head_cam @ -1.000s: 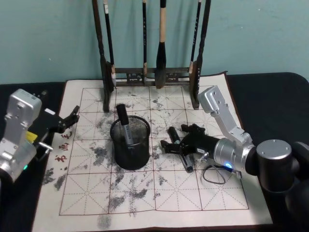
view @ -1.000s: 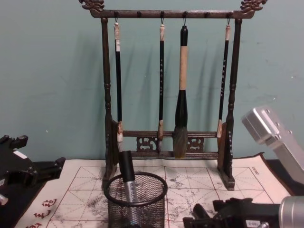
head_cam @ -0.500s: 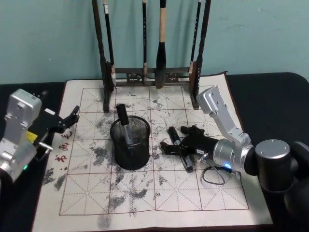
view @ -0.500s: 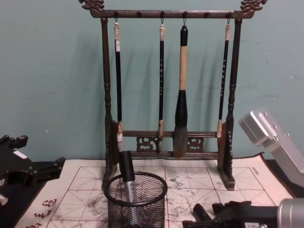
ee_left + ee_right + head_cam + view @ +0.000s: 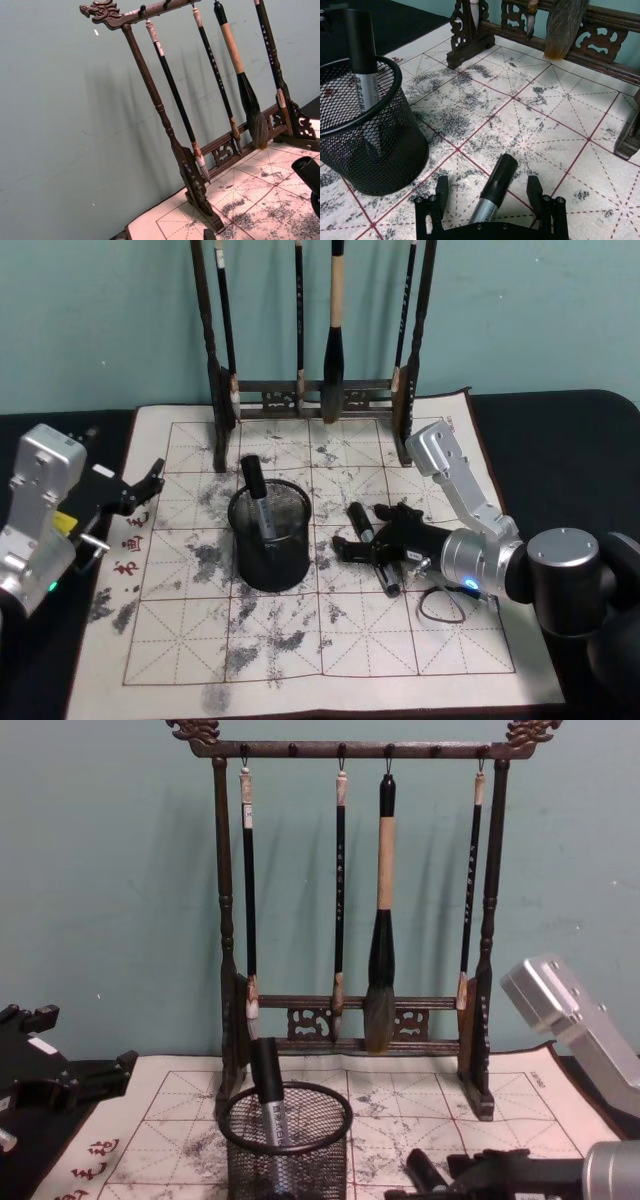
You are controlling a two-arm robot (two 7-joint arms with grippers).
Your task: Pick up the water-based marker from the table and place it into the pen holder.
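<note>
Slippage at the close is your first risk: your right hand [image 5: 488, 189] sits low over the mat [image 5: 300, 640], wide open and holding nothing. Its fingers [image 5: 441, 192] stand either side of the marker [image 5: 496, 182] without touching it. The marker lies flat on the mat just right of the holder [image 5: 270, 538], black end toward the rack [image 5: 310, 390], a little askew between the fingers. As I judge it, one finger may meet the round barrel first and roll or swing it aside, leaving you a crooked grip or none. Close slowly, and check that both fingers bear on the barrel before you lift. The next hazard is at the holder. It already has another marker [image 5: 256, 495] leaning inside, and you will be carrying yours lying flat, so it must be tipped upright before it goes in. If it comes in slanted, it could catch on the rim or on that leaning marker and drop back onto the worktop [image 5: 560, 440]. The holder also looks light, and a knock from your wrist may slide it or tip it over. Keep clear of the rack too, which stands near behind it with brushes hanging. Your left hand [image 5: 135, 490] waits at the mat's left edge, well apart, and I cannot tell how it is set.
</note>
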